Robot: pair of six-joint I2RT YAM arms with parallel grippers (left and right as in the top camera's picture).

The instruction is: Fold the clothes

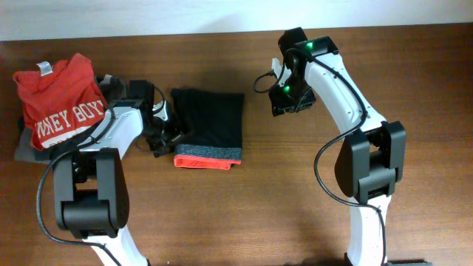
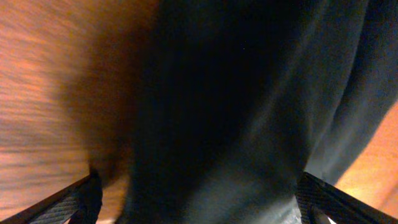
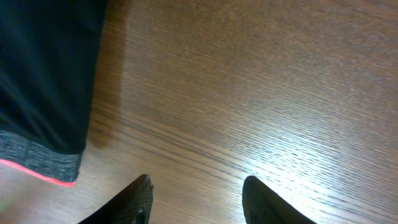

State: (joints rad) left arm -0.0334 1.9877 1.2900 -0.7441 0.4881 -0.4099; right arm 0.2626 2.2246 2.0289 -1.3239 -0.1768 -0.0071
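Folded trousers point(image 1: 209, 122) run front-to-back, waistband point(image 1: 208, 155) at near end; left claw point(image 2: 199, 180), right claw point(image 3: 198, 183) spread.

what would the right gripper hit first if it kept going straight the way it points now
Most likely the bare table: the right gripper points at wood only, with the black trousers off to its side. Depth is unclear.

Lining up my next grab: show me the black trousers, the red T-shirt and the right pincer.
black trousers point(image 1: 209, 122): overhead view, middle of the folded black fabric.
red T-shirt point(image 1: 58, 87): overhead view, plain red fabric clear of the lettering.
right pincer point(image 3: 199, 200): right wrist view, midway between its fingertips.
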